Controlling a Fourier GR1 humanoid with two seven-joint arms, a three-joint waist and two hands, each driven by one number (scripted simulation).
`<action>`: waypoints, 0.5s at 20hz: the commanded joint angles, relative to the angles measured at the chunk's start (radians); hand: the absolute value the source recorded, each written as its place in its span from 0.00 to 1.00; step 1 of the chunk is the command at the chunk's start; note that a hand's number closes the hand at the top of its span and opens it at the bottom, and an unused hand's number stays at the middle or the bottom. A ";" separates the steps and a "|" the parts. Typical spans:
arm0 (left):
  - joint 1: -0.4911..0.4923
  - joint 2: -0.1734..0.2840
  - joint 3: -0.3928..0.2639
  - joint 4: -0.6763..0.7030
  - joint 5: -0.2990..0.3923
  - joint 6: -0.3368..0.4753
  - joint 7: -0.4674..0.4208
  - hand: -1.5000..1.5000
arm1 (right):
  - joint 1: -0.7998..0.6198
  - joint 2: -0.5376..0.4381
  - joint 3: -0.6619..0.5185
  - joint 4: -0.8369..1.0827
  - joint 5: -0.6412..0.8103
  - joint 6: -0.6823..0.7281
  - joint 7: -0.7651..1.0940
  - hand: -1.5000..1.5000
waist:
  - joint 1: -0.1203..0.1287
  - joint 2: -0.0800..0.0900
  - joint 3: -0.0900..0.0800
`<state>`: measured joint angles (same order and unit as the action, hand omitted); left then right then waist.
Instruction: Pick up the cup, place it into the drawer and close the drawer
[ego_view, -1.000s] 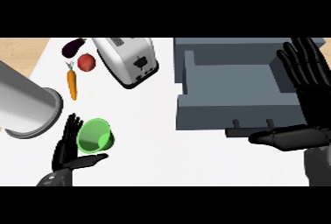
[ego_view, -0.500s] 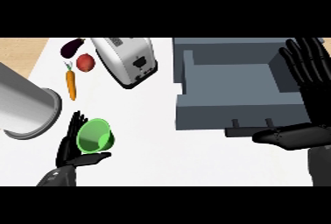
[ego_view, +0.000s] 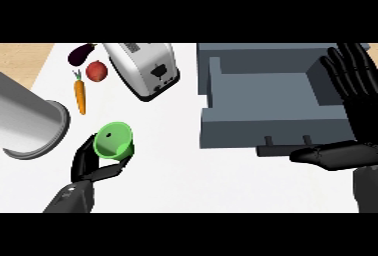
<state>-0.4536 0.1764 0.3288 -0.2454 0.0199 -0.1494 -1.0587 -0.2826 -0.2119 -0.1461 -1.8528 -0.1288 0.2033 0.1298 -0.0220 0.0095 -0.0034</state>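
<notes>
While the left hand (ego_view: 94, 167) sits low at about 7 o'clock in the head view, its black fingers curl around the small green plastic cup (ego_view: 114, 140), which lies tilted in the grasp with its open mouth turned up and toward the camera. Cup rests over the white counter top (ego_view: 177, 175), well apart from the drawer.

At 3 o'clock: open grey box-shaped drawer (ego_view: 272, 107), pulled out, inner floor bare and visible, a dark bar handle (ego_view: 288, 148) along its near front edge. Right hand (ego_view: 353, 105) stands at the drawer's right wall, fingers straight and spread wide, pointing toward 12 o'clock, thumb stretched toward 9 o'clock just beside the handle. Holding nothing.

At 9 o'clock: large grey metal cylinder (ego_view: 29, 125) standing upright, its base ring near the cup.

At 11 to 12 o'clock: white-and-silver toaster (ego_view: 144, 67), angled on the counter. Left of it, an orange carrot with a green top (ego_view: 79, 95), a red round fruit (ego_view: 96, 70) and a dark purple aubergine (ego_view: 81, 53) near the far edge, close together but apart from the toaster.
</notes>
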 joint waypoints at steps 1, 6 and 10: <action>0.002 -0.018 0.006 -0.030 -0.022 0.176 -0.164 1.00 | -0.041 0.006 0.005 0.021 0.008 -0.019 0.022 0.00 | 0.002 0.002 -0.001; -0.005 -0.046 0.056 -0.049 0.032 0.096 -0.232 1.00 | -0.004 -0.027 -0.020 -0.021 -0.041 0.024 0.045 0.00 | -0.006 -0.001 0.000; -0.045 -0.060 0.081 -0.054 0.052 0.121 -0.229 1.00 | 0.018 0.012 0.002 -0.042 -0.015 -0.002 0.008 0.00 | -0.003 -0.002 0.000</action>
<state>-0.4976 0.1480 0.3921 -0.2941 0.0587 -0.0486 -1.1233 -0.2726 -0.2041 -0.1425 -1.8658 -0.1324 0.2036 0.1273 -0.0242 0.0090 -0.0031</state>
